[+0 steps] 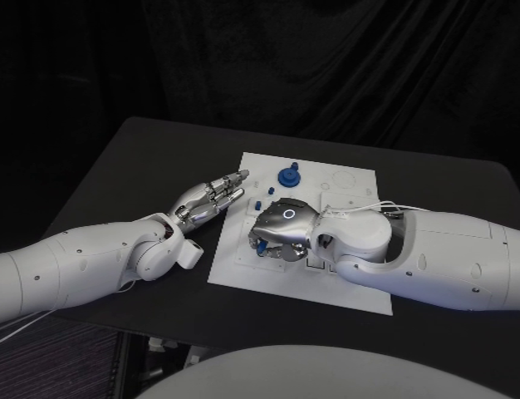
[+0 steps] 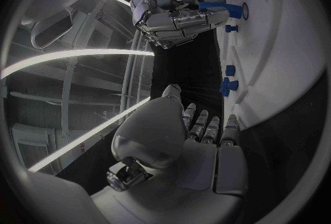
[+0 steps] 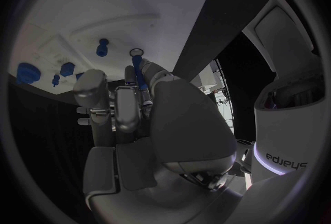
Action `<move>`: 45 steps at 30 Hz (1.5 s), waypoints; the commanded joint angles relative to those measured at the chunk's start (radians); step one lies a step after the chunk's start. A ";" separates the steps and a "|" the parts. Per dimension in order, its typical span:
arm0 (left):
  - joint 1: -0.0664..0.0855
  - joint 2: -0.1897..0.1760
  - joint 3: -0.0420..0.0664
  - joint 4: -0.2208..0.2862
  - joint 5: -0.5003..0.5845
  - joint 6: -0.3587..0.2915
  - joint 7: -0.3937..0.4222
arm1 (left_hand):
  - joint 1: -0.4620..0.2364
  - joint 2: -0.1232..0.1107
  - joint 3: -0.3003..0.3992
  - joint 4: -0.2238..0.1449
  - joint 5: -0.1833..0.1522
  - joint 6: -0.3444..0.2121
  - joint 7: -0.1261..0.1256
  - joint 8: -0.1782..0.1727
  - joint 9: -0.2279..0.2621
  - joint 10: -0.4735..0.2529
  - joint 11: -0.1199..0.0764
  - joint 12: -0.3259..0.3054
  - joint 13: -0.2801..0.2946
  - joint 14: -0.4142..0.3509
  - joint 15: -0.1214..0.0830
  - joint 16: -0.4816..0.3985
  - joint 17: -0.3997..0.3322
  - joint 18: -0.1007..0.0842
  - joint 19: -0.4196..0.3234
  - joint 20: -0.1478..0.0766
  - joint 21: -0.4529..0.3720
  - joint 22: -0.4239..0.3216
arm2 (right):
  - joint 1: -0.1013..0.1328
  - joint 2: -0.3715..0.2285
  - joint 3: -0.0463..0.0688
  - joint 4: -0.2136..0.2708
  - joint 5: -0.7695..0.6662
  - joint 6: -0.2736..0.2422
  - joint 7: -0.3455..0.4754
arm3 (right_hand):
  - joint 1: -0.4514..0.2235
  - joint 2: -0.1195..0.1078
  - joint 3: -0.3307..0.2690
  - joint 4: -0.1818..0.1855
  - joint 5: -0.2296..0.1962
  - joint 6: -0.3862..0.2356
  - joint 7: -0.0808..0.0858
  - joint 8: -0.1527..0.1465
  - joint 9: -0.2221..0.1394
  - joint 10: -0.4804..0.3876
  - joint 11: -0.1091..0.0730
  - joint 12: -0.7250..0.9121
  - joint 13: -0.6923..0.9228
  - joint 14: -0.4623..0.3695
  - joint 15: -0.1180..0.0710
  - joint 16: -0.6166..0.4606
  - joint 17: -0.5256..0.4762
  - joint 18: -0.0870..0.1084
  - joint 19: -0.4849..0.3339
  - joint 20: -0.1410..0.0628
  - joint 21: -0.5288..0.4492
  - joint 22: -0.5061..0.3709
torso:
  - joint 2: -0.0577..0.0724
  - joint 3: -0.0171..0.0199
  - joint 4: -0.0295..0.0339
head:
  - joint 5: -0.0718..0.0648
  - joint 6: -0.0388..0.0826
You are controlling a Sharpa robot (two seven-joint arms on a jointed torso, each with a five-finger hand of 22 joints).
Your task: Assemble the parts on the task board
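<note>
Black table (image 1: 116, 166) with the white task board (image 1: 344, 179) flat at its middle.

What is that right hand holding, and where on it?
The right hand pinches a slim blue peg along its shaft between its fingers.

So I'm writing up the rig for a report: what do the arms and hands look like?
Both arms are smooth, rounded white shells. The left hand and right hand are silver metal with segmented fingers. The right hand's back carries a glowing ring, thin pale cables run at its wrist, and the forearm reads "sharpa" beside a light band.
</note>
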 commanded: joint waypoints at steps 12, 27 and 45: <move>-0.002 0.007 0.001 -0.002 0.001 0.019 0.133 | 0.013 0.006 0.011 -0.001 0.011 -0.006 0.000 -0.003 -0.001 0.001 0.006 -0.006 -0.001 0.000 -0.003 -0.004 -0.001 0.017 0.000 0.008 0.005 0.000 | -0.012 0.004 0.001 -0.012 -0.012 0.020 -0.012 | -0.006 -0.005 0.005 -0.003 -0.013 -0.003 0.004 -0.005 0.062 0.002 0.003 -0.008 -0.002 0.002 0.000 -0.004 -0.008 -0.010 0.005 0.001 -0.005 0.123 | 0.002 0.0012 -0.0011 | -0.001 0.000; -0.004 0.010 0.001 -0.006 0.001 0.024 0.130 | 0.015 0.008 0.013 -0.002 0.012 -0.007 0.001 -0.003 -0.001 0.000 0.006 -0.007 -0.002 0.000 -0.002 -0.004 -0.001 0.017 0.000 0.008 0.005 0.000 | -0.027 0.013 0.001 -0.032 -0.012 0.026 -0.017 | -0.013 -0.014 0.009 -0.001 -0.022 -0.040 0.002 -0.030 0.058 -0.026 0.010 -0.031 -0.006 -0.013 0.005 -0.018 -0.023 -0.006 -0.009 0.005 -0.030 0.117 | 0.000 0.0006 0.0023 | -0.003 0.000; -0.009 0.009 0.001 -0.010 0.001 0.025 0.131 | 0.016 0.010 0.015 -0.003 0.013 -0.009 0.001 -0.003 -0.001 0.000 0.006 -0.009 -0.002 0.000 0.000 -0.004 -0.001 0.017 0.000 0.008 0.005 0.000 | -0.029 -0.035 0.001 -0.012 0.018 -0.073 0.004 | -0.049 -0.068 -0.103 0.089 -0.160 -0.381 -0.077 -0.170 -0.066 -0.398 0.061 -0.019 0.028 -0.125 0.029 -0.110 -0.128 0.027 -0.122 0.032 -0.255 0.071 | -0.001 0.0002 0.0006 | 0.001 0.000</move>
